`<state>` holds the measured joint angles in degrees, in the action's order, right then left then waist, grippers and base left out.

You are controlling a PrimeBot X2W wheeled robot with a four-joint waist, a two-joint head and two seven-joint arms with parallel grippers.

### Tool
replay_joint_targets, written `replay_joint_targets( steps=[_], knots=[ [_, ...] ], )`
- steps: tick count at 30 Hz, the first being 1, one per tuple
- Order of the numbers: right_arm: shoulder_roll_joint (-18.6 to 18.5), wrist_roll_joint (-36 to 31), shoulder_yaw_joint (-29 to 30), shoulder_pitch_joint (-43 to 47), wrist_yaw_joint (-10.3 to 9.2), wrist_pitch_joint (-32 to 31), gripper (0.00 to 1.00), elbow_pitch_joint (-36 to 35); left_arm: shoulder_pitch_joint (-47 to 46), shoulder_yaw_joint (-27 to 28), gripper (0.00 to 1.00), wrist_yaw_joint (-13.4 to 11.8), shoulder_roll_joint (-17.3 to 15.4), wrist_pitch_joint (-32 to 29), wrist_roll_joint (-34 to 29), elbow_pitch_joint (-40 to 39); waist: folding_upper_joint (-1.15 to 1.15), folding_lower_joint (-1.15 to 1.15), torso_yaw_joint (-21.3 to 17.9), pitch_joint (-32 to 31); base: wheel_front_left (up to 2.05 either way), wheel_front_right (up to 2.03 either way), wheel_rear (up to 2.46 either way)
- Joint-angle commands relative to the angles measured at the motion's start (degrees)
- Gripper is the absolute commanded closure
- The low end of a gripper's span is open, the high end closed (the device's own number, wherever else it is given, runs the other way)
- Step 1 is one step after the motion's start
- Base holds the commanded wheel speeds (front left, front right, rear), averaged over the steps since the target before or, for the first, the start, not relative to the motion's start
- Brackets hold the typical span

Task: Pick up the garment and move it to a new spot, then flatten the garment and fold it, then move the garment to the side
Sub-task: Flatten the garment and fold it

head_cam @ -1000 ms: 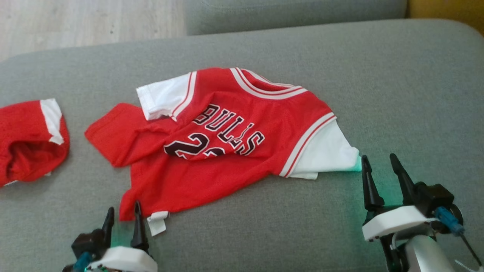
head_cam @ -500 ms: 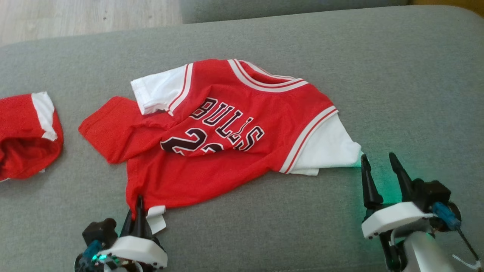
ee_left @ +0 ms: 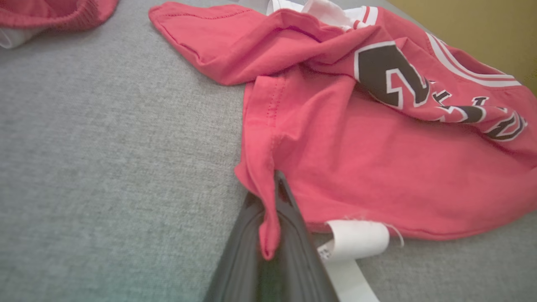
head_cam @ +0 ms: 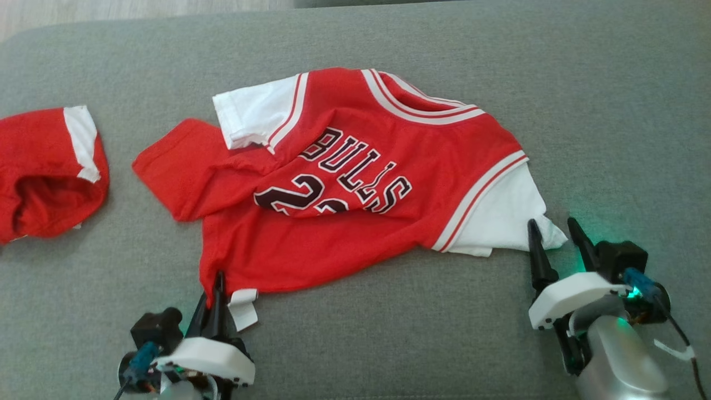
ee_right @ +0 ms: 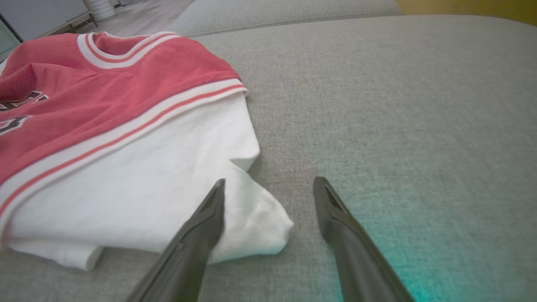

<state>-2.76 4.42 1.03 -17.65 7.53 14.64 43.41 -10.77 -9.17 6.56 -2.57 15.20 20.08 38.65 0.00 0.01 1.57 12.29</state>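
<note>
Red jersey [head_cam: 355, 183] lies rumpled mid-cushion [head_cam: 611, 83]. Left gripper [ee_left: 272, 188] is clamped tight on the near-left hem corner [ee_left: 268, 235]. Right gripper [ee_right: 269, 181] gapes wide around the near-right sleeve tip [ee_right: 260, 226], seemingly not touching it. Light, floppy knit, likely to sag and drag, so those corners look like the best holds.

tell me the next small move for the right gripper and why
Probably close the right gripper on the white sleeve corner: its open fingers straddle that corner, and the left gripper is shut on the jersey hem, so both ends would be held.
</note>
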Motion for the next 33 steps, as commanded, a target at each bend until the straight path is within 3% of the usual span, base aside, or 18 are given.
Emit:
replay_joint_targets(
  steps=[1,6,9,16,23,28,33],
  knots=[
    [-0.1,-0.3,-1.4,-1.4,-0.04,0.4,0.0,-1.0,-0.9,1.4,1.0,-0.1,-0.3,-0.2,-0.5,0.0,0.0,-0.01,0.1,0.1,0.0,0.0,0.0],
    [-0.1,-0.5,-2.8,0.1,-0.04,0.4,0.0,2.0,-0.7,1.4,1.0,0.1,-0.3,-0.2,-0.7,-0.6,0.0,-0.01,0.1,0.2,0.0,0.0,0.0],
    [-0.1,0.3,-4.9,1.8,-0.04,0.4,1.0,3.4,-0.5,1.5,1.0,0.1,-0.3,-0.2,-0.8,-0.8,0.0,-0.01,-0.3,0.1,0.0,0.0,0.0],
    [-0.1,6.3,-6.5,2.9,-0.04,0.4,1.0,-1.6,-0.8,2.5,1.0,0.2,-0.3,-0.2,-0.9,-3.0,0.0,-0.01,-0.9,-0.9,0.0,0.0,0.0],
    [-0.1,23.1,-8.7,-0.6,-0.04,0.4,1.0,-15.4,-5.1,4.4,1.0,0.7,-0.7,-0.2,-3.7,-12.0,0.0,-0.01,-0.7,-5.9,0.0,0.0,0.0],
    [-0.2,34.3,-9.2,-6.7,-0.04,0.4,1.0,-21.8,-12.8,2.7,1.0,0.9,-5.0,-0.2,-4.4,-19.3,0.0,-0.01,-1.0,-11.4,0.0,0.0,0.0],
    [-2.6,43.6,-10.4,-14.6,-0.04,0.3,1.0,-26.6,-23.0,0.4,1.0,0.9,-10.6,-0.2,-2.0,-23.6,0.0,-0.01,-1.4,-14.7,0.0,0.0,0.0]
  ],
)
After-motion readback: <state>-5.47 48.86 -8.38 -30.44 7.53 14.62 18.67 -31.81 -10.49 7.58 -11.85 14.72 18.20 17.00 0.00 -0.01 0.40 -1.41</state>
